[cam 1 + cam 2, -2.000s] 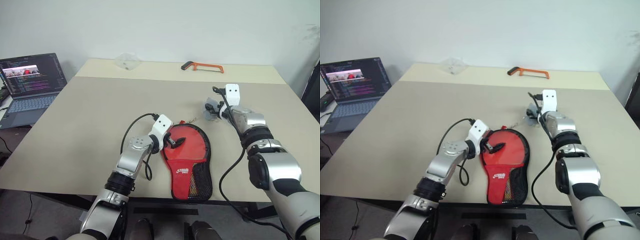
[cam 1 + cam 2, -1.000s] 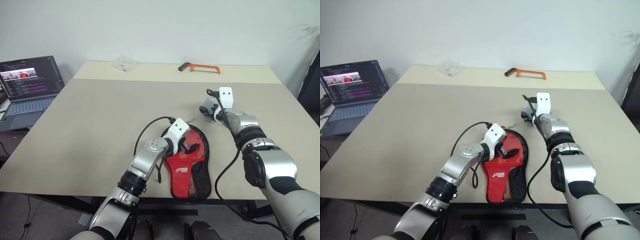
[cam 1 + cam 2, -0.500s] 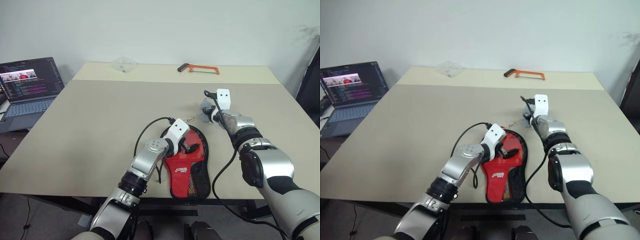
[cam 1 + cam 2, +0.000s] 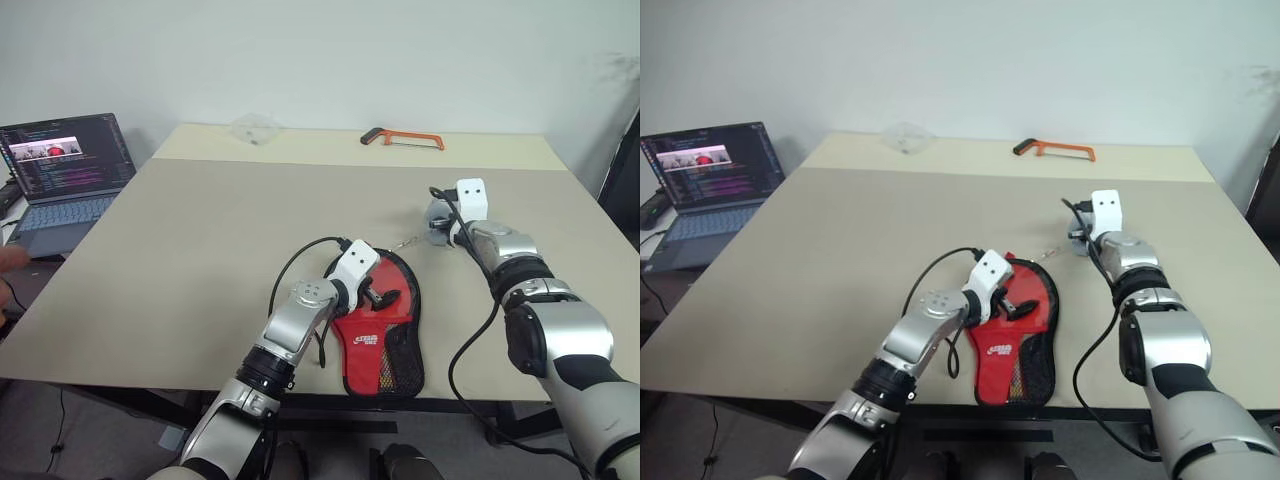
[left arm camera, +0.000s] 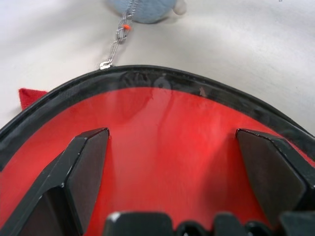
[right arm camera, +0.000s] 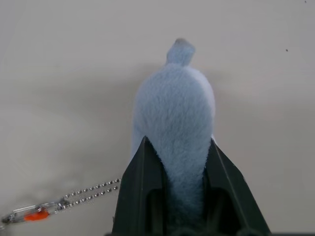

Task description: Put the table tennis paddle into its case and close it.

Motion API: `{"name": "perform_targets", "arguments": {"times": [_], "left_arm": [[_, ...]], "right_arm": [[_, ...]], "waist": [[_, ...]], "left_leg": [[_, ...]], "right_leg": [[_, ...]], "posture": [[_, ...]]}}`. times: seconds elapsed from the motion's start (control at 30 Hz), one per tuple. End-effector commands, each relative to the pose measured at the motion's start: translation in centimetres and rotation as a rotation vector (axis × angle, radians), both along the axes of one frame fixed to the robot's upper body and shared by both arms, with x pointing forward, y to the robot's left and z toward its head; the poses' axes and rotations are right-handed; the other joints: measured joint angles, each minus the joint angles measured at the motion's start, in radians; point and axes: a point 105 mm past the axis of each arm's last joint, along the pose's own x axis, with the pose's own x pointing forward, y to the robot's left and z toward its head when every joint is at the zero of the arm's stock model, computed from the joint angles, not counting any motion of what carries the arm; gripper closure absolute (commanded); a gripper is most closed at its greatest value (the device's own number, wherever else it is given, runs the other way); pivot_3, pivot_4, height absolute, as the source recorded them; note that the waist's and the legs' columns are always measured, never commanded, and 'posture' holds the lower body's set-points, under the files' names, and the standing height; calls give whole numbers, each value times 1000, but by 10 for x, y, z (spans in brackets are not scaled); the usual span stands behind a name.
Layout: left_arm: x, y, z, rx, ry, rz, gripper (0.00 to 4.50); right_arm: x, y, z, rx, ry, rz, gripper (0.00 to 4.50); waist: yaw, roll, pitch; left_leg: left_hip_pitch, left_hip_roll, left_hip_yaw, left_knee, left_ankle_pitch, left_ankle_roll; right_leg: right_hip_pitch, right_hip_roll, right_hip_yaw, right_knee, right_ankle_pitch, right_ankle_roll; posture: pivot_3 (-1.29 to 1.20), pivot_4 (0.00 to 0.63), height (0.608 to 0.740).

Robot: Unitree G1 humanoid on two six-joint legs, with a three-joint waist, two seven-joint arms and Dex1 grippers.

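Beyond case [image 4: 380, 320], hacksaw [image 4: 402, 137], laptop [image 4: 62, 166]

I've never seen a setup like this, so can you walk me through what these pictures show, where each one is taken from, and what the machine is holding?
This is a humanoid robot with two arms, each ending in a two-fingered black gripper. The two wide pictures come from cameras in its head, looking down over a beige table. The two close-ups come from cameras on its wrists.

On the table lies a paddle-shaped red and black soft zip case. The left gripper hovers over it with fingers spread wide; its wrist view looks straight onto the glossy red surface. The right gripper is closed on a small fluffy pale grey-blue plush toy, joined to the case by a thin bead chain.

At the far edge are an orange-framed hacksaw and a clear plastic wrapper. An open laptop sits to the robot's left.
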Motion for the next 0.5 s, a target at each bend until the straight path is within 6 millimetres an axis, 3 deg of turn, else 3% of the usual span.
{"name": "perform_targets", "arguments": {"times": [0.03, 0.13, 0.23, 0.5], "left_arm": [[-7, 17, -41, 87, 134, 50, 0], [-6, 19, -41, 91, 134, 53, 0], [-5, 19, -41, 97, 135, 50, 0], [-6, 14, -42, 109, 138, 22, 0]], "right_arm": [[-7, -34, 23, -145, -48, 38, 4167], [-29, -36, 15, -262, 3, 230, 4167], [-71, -31, 8, -408, 71, 481, 4168], [-137, -13, 25, -536, 112, 812, 4197]], "waist": [[9, 0, 0], [15, 0, 0], [20, 3, -2], [5, 9, -6]], "left_leg": [[0, 0, 0, 0, 0, 0], [0, -1, -1, 1, 0, 0], [0, -2, -1, 1, 0, 0], [2, -2, -1, 2, 0, 0]], "right_leg": [[0, 0, 0, 0, -1, 2], [2, -1, -1, -1, -1, 3], [2, -2, -1, -2, -2, 5], [3, -1, 0, -1, -4, 6]], "posture": [[0, 150, 740], [0, 150, 740], [0, 150, 740], [0, 150, 740]]}}
